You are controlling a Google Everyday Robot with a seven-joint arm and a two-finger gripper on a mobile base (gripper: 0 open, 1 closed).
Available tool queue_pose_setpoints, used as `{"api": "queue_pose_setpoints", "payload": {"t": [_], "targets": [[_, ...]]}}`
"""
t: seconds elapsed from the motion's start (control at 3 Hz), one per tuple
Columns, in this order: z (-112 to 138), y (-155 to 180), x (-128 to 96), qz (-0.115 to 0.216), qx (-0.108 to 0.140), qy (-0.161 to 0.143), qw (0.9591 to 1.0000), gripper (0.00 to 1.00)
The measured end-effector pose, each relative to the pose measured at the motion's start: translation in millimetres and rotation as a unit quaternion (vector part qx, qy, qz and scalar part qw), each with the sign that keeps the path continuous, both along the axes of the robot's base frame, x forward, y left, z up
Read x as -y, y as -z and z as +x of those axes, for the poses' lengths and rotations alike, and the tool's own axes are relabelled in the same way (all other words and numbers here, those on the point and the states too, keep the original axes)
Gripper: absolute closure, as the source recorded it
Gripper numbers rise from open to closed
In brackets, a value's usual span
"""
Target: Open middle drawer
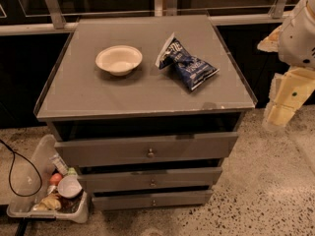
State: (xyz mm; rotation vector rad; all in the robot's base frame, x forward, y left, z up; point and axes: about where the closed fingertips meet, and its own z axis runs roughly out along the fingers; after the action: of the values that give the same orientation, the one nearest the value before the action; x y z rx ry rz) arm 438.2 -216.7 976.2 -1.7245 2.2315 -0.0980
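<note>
The grey cabinet [147,82] has three drawer fronts, each with a small round knob. The middle drawer [113,182] is the medium-sized front, with its knob [152,183] at centre. It sits below the tallest, widest front [108,151], which stands out a little from the cabinet, and above the slimmest front [123,200]. The middle drawer's inside does not show. My gripper [281,107] hangs off the white arm [300,33] to the right of the cabinet, level with the top's front corner. It is apart from all the drawers and holds nothing that I can see.
A white bowl [119,59] and a blue chip bag [189,65] lie on the cabinet top. A clear plastic bin [29,181] with several items stands on the floor at the lower left, with a black cable [19,168] beside it. A rail runs behind the cabinet.
</note>
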Motion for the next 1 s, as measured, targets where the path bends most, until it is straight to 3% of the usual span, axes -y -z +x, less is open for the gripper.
{"api": "queue_pose_setpoints", "payload": {"t": [0.33,0.67,1.0], "targets": [[0.2,-0.5,0.1,0.001,0.001,0.000,1.0000,0.00],[-2.8,11.0,1.8,0.027,0.011,-0.024,0.9993,0.00],[-12.7,45.5,6.9,0.086,0.026,-0.056,0.9943,0.00]]}}
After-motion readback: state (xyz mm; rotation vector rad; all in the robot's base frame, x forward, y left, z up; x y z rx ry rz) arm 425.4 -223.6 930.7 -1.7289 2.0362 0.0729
